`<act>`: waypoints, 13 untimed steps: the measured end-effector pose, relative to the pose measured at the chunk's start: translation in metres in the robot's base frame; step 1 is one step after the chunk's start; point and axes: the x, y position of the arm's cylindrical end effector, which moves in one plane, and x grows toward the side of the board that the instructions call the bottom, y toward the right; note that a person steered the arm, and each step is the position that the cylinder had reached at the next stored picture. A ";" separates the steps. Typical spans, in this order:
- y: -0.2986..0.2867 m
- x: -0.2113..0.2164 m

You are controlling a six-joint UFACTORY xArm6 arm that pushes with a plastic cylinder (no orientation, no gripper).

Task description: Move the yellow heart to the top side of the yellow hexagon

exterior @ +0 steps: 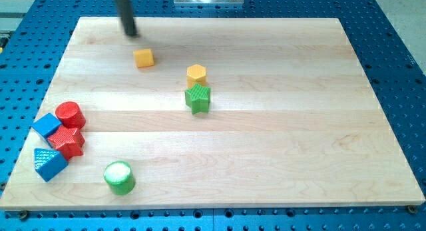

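Observation:
The yellow heart [143, 57] lies on the wooden board near the view's top, left of centre. The yellow hexagon [196, 74] lies to its right and a little lower, a clear gap between them. My tip [132, 34] is up and slightly left of the yellow heart, close to it but apart from it. The rod rises out of the view's top edge.
A green star [198, 98] touches the hexagon's lower side. At the view's left edge of the wooden board [299, 124] cluster a red cylinder [70, 114], a blue cube [47, 125], a red star [67, 140] and a blue triangular block [49, 164]. A green cylinder [120, 177] stands at the bottom left.

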 end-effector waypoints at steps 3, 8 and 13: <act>-0.017 0.031; -0.029 0.117; 0.037 0.134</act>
